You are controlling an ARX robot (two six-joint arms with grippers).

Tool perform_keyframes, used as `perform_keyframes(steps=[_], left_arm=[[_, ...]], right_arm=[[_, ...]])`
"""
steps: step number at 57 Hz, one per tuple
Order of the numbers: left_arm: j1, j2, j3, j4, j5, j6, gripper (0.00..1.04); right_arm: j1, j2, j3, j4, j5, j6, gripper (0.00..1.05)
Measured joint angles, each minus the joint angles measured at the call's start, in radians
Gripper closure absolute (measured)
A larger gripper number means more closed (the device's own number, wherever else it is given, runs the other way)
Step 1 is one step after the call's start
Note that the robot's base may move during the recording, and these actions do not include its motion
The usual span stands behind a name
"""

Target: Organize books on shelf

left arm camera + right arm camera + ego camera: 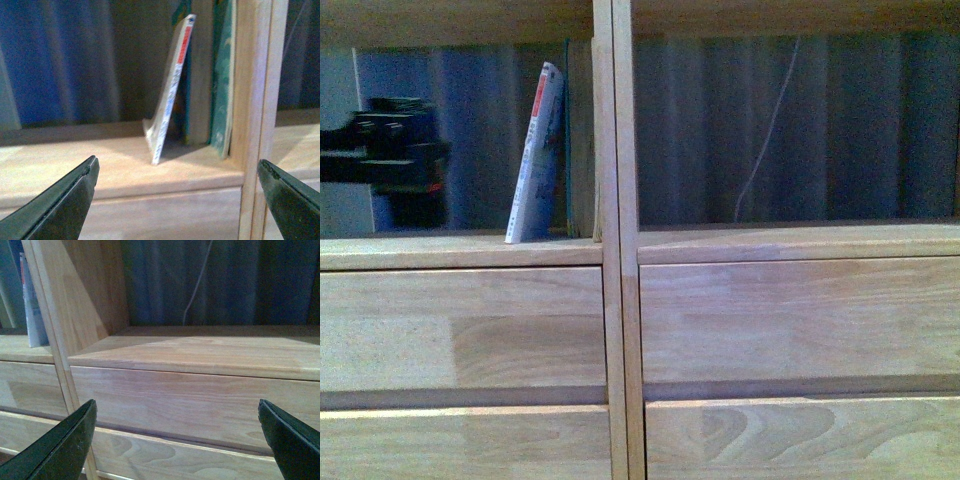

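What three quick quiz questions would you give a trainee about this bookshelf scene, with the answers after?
1. True or false: the thin paperback stands perfectly upright.
2. Which cubby of the shelf holds the paperback? A: left of the central divider. B: right of it. C: neither.
3. Are the left claw and right claw open or shut?

Key
1. False: it leans, its top tipped toward the divider and the teal book.
2. A.
3. Both open, holding nothing.
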Motion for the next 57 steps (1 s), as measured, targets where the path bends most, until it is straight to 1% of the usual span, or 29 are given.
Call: perform_keyframes(steps=[9,17,19,20,22,23,24,25,26,28,31,32,33,35,36,38,39,40,42,43,45,49,51,54,55,57], left_arm=[[0.034,-0.352,-0.195,-0.231,-0.008,0.015,0.07],[0.077,-0.645,-0.306,-0.439,-0.009,0.021,0.07],[0.084,-0.704,-0.315,-0.509,-0.025,0.008,0.1],[0.091,-0.745,-0.315,-0.577,-0.031,-0.005,0.13],[0.117,-0.832,-0.325,-0.703,0.001,-0.036,0.2],[0.144,-0.879,-0.336,-0.766,0.036,-0.05,0.24],[0.158,-0.903,-0.343,-0.795,0.051,-0.052,0.25],[0.183,-0.949,-0.359,-0.845,0.068,-0.062,0.29],[0.203,-0.989,-0.376,-0.883,0.08,-0.066,0.32],[0.222,-1.034,-0.4,-0.914,0.082,-0.078,0.38],[0.235,-1.074,-0.431,-0.919,0.083,-0.088,0.46],[0.236,-1.084,-0.441,-0.919,0.087,-0.092,0.5],[0.237,-1.088,-0.445,-0.919,0.09,-0.092,0.52],[0.238,-1.103,-0.468,-0.914,0.097,-0.097,0.61],[0.238,-1.106,-0.473,-0.913,0.097,-0.098,0.62],[0.239,-1.117,-0.491,-0.907,0.097,-0.099,0.69],[0.239,-1.122,-0.499,-0.906,0.097,-0.1,0.73],[0.239,-1.124,-0.503,-0.904,0.097,-0.101,0.75],[0.239,-1.134,-0.517,-0.899,0.097,-0.101,0.82],[0.239,-1.136,-0.521,-0.897,0.097,-0.101,0.84],[0.239,-1.146,-0.533,-0.894,0.098,-0.101,0.91],[0.239,-1.16,-0.554,-0.887,0.098,-0.103,1.02],[0.239,-1.165,-0.563,-0.884,0.098,-0.105,1.02],[0.239,-1.173,-0.575,-0.88,0.098,-0.106,1.02],[0.239,-1.177,-0.58,-0.879,0.098,-0.106,1.02],[0.239,-1.181,-0.587,-0.876,0.098,-0.106,1.02]], right_arm=[[0.0,0.0,0.0,0.0,0.0,0.0,0.07],[0.0,0.0,0.0,0.0,0.0,0.0,0.07],[0.0,0.0,0.0,0.0,0.0,0.0,0.07],[0.0,0.0,0.0,0.0,0.0,0.0,0.07],[0.0,0.0,0.0,0.0,0.0,-0.001,0.07],[0.008,-0.01,0.006,-0.038,0.035,-0.017,0.09],[0.016,-0.021,0.013,-0.087,0.076,-0.032,0.12],[0.029,-0.041,0.02,-0.169,0.142,-0.056,0.16],[0.032,-0.047,0.02,-0.187,0.155,-0.068,0.16],[0.055,-0.088,0.008,-0.306,0.238,-0.103,0.24],[0.077,-0.127,-0.025,-0.362,0.288,-0.132,0.31],[0.082,-0.134,-0.034,-0.365,0.295,-0.134,0.33],[0.092,-0.148,-0.05,-0.368,0.305,-0.144,0.36],[0.114,-0.172,-0.082,-0.367,0.321,-0.158,0.43],[0.126,-0.185,-0.103,-0.366,0.332,-0.161,0.48],[0.141,-0.206,-0.134,-0.362,0.351,-0.167,0.54],[0.143,-0.209,-0.138,-0.362,0.351,-0.167,0.55],[0.151,-0.219,-0.153,-0.359,0.362,-0.169,0.59],[0.161,-0.235,-0.173,-0.357,0.373,-0.171,0.64],[0.167,-0.245,-0.186,-0.355,0.382,-0.172,0.67],[0.182,-0.265,-0.209,-0.353,0.395,-0.175,0.74],[0.202,-0.294,-0.239,-0.352,0.41,-0.18,0.85],[0.216,-0.316,-0.261,-0.351,0.424,-0.183,0.93],[0.228,-0.337,-0.279,-0.351,0.436,-0.184,1.01],[0.233,-0.346,-0.288,-0.352,0.441,-0.188,1.02],[0.241,-0.361,-0.302,-0.352,0.45,-0.187,1.01]])
